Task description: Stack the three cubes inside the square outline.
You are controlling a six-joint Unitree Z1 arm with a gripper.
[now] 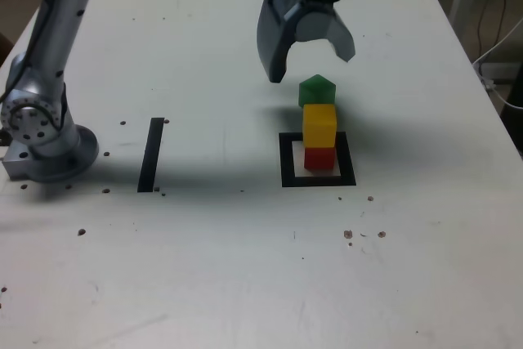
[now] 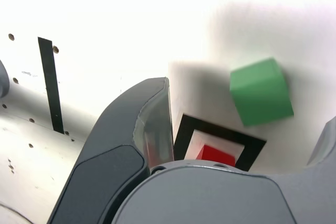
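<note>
jaws spread wide, empty, above green cube (image 1: 317, 90) behind yellow cube (image 1: 319, 125) and red cube (image 1: 319, 158).

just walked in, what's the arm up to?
Cube stacking. The red cube sits inside the square outline, the yellow cube on it, and the green cube on the table behind them, turned askew to the others. The gripper hangs open above the green cube, holding nothing. Only two are stacked.
</note>
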